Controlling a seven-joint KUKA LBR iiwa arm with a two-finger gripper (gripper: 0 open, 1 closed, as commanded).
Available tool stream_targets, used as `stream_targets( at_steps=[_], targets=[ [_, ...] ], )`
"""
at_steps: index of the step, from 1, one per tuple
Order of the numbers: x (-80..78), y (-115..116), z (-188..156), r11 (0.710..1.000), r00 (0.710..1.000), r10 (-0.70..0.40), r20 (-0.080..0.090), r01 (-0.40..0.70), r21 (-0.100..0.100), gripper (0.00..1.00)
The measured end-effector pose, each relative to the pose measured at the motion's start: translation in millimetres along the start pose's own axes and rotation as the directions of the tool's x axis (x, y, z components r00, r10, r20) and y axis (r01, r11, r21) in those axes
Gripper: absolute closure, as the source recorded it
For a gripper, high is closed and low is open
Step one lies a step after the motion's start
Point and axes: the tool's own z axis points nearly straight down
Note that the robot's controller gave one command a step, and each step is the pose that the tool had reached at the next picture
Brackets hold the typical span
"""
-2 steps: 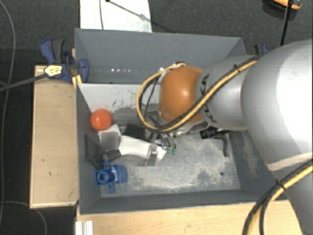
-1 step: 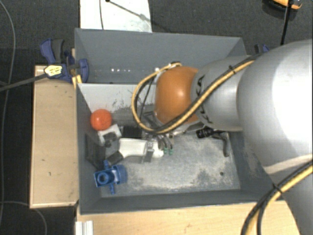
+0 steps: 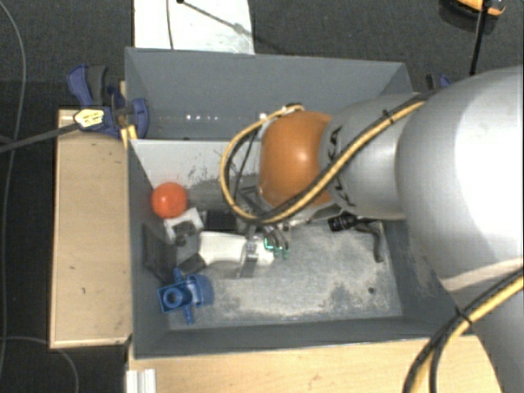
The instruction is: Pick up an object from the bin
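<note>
My gripper (image 3: 264,247) is low in the middle of the bin, mostly covered from above by the wrist. It sits right at the right end of a white block-shaped thing (image 3: 219,247) lying on the bin floor. Left of that block lies a black boxy thing (image 3: 162,249) with a small white piece (image 3: 185,219) on top of it. An orange ball (image 3: 169,199) rests against the left wall just behind them. A blue plastic part (image 3: 185,294) lies in the front left corner.
A dark thing with a thin grey stem (image 3: 368,228) lies on the bin floor to the right of the gripper, partly under the arm. The arm and its orange cover hang over the bin's middle and right.
</note>
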Motion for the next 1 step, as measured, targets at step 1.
stream_targets(
  at_steps=[1],
  targets=[
    [0.0,0.0,0.0,1.000,1.000,0.002,0.000,-0.002,0.000,0.00]
  ],
)
